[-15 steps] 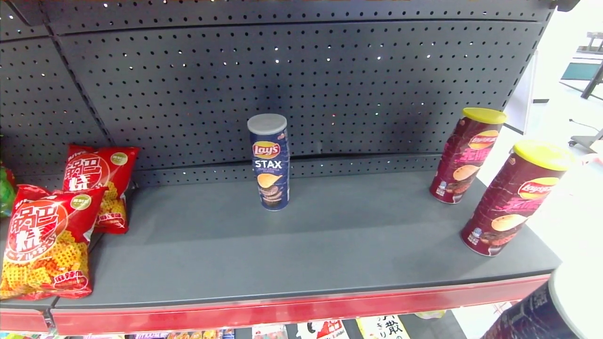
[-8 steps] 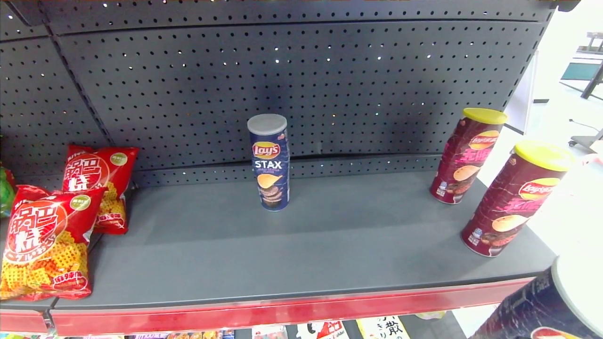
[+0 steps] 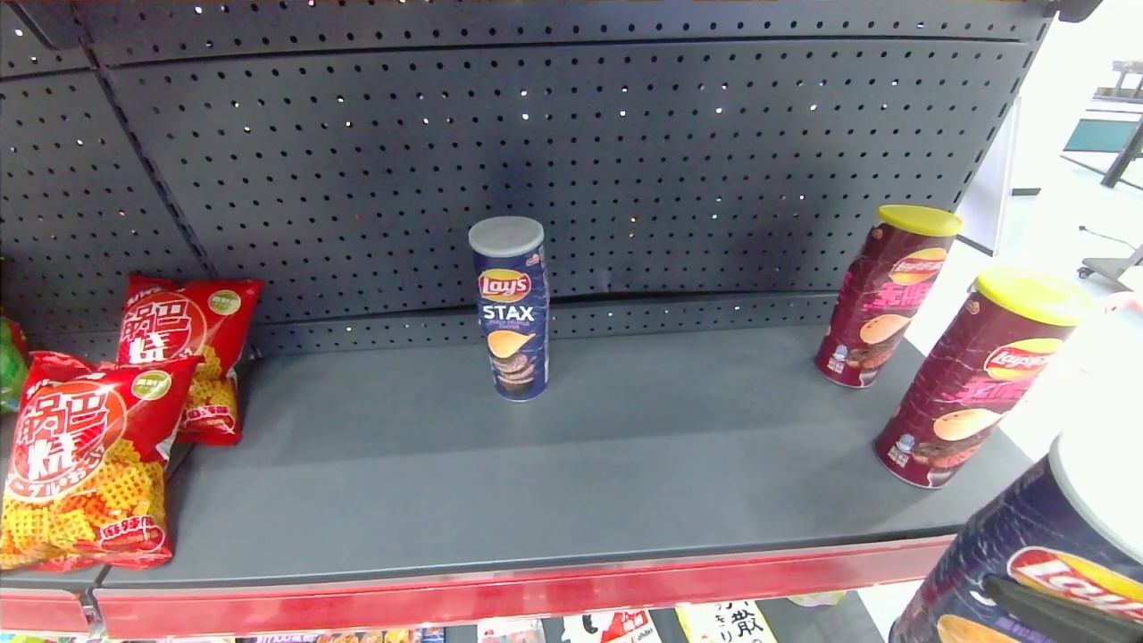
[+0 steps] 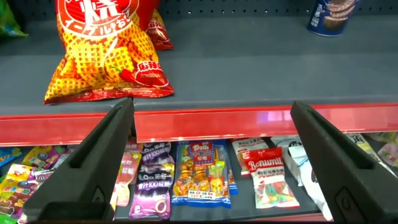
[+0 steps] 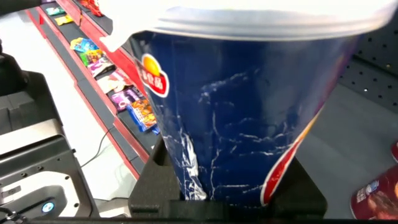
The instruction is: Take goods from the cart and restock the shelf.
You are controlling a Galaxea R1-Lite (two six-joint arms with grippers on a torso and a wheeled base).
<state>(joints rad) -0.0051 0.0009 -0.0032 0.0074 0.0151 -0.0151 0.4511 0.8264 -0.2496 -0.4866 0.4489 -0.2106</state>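
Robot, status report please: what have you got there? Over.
Right pincer shut on blue can, off shelf's right front corner. Left pincer open, empty. Maroon can stands close by.

Dark pegboard backing, bright white floor

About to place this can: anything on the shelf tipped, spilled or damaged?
Nothing stands out. The shelved blue can, rear maroon can and front maroon can stand on their bases, lids on; the red snack bags sit intact at left. No spill on the shelf. The held can sits in the right end effector.
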